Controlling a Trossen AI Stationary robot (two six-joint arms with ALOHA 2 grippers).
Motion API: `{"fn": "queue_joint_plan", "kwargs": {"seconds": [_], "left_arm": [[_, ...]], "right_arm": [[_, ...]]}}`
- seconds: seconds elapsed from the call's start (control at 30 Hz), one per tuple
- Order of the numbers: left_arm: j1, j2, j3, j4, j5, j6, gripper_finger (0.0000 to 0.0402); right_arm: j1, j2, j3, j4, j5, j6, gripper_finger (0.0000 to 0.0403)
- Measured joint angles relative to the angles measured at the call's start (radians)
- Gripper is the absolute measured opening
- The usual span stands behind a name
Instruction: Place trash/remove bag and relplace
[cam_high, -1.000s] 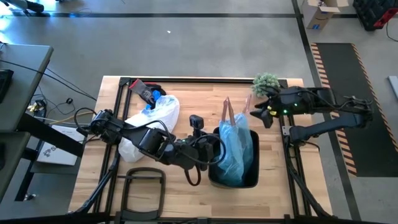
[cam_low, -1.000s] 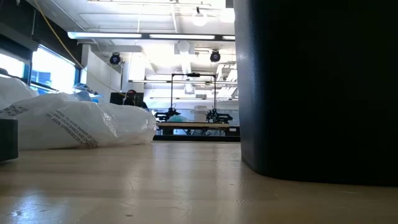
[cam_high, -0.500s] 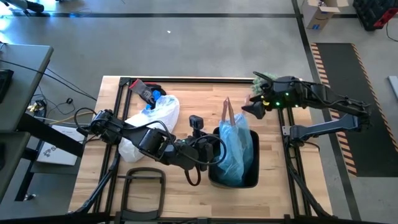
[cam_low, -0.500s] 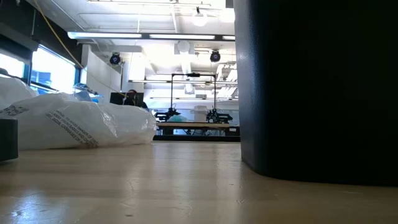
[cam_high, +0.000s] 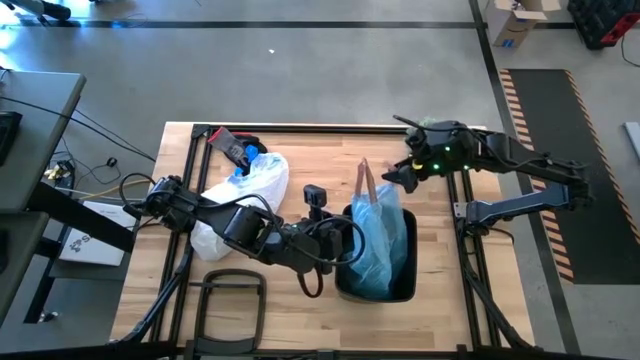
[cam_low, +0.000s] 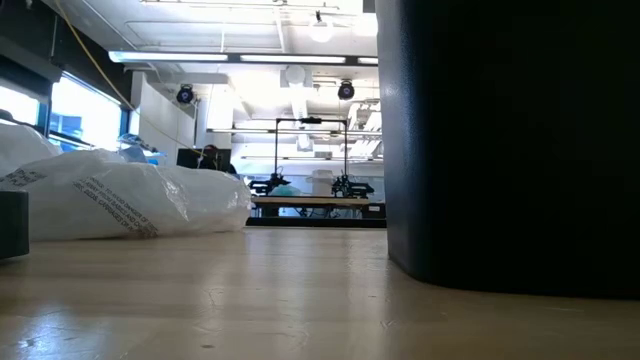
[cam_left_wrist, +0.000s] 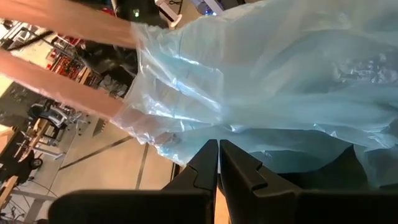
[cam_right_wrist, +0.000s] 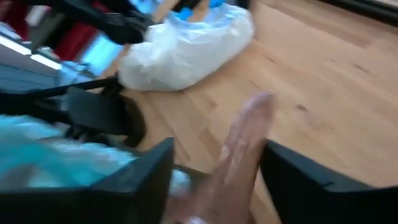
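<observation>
We see the light-blue bin liner (cam_high: 381, 238) sitting in the black bin (cam_high: 345, 280) at about 3 to 4 o'clock from table centre, bunched and standing up out of the rim, with its two reddish ties (cam_high: 366, 177) sticking up toward 12 o'clock.

Left gripper (cam_high: 335, 243) is at the bin's 9 o'clock rim, right against the liner. In the left wrist view its fingers (cam_left_wrist: 202, 171) are pressed together with the blue liner (cam_left_wrist: 280, 87) directly ahead of the tips; we can't tell whether any film is pinched between them.

Right gripper (cam_high: 393, 176) is at 1 o'clock of the bin, tips just beside the reddish ties. In the right wrist view the fingers (cam_right_wrist: 149, 168) stand apart with one pinkish tie strip (cam_right_wrist: 239, 155) between them; we can't tell if either pad touches it, so not a confirmed grip.

The whiter translucent bag (cam_high: 243, 190) with blue bits lies on the table (cam_high: 300, 150) at 9 to 10 o'clock, well apart from the bin. Small green plant (cam_high: 427, 129) sits at the 1 o'clock corner, partly under the right arm.

Low view shows only the bin's black wall (cam_low: 500, 140) and the white bag (cam_low: 120, 195); no gripper in it.
</observation>
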Motion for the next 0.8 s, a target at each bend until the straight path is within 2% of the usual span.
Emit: {"fn": "queue_joint_plan", "kwargs": {"seconds": [0.17,0.23,0.43,0.53,0.67,0.8], "left_arm": [[-0.006,0.000,0.000,0.007,-0.048,0.009,0.0000],[-0.016,0.000,0.000,0.028,-0.089,0.029,0.0000],[-0.046,0.000,0.000,0.188,-0.229,0.145,0.0000],[-0.046,0.000,0.000,0.287,-0.266,0.201,0.0000],[-0.025,0.000,0.000,0.387,-0.249,0.265,0.0000],[0.006,0.000,0.000,0.430,-0.145,0.272,0.0000]], "right_arm": [[0.058,-0.054,0.000,0.135,-0.032,0.006,0.0041],[0.100,-0.073,0.000,0.225,-0.017,-0.017,0.0012],[0.244,-0.076,0.000,0.493,0.023,-0.104,0.0005],[0.312,-0.048,0.000,0.609,0.037,-0.169,0.0002],[0.385,-0.005,0.000,0.742,0.067,-0.267,0.0001],[0.434,0.037,0.000,0.840,0.109,-0.367,0.0001]]}}
